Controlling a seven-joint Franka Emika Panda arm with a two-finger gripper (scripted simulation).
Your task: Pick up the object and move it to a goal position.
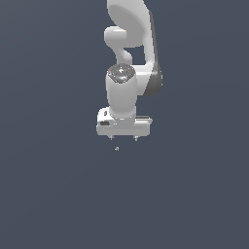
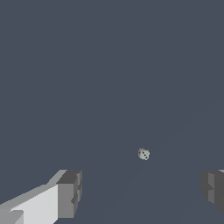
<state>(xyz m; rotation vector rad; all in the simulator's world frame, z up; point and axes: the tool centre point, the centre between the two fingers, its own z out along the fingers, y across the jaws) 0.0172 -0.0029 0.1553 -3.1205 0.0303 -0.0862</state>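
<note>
The object (image 1: 116, 148) is a tiny pale grey speck on the dark floor, just below my white gripper (image 1: 123, 138) in the exterior view. In the wrist view the object (image 2: 143, 153) shows as a small round pale lump with dark dots. It lies apart from both fingers and a little ahead of their tips, nearer the one at the picture's edge (image 2: 213, 189) than the other (image 2: 70, 193). My gripper (image 2: 140, 192) is open and holds nothing.
The white arm (image 1: 131, 44) rises above the gripper in the exterior view. A plain dark grey-blue floor (image 1: 194, 194) fills the rest of both views.
</note>
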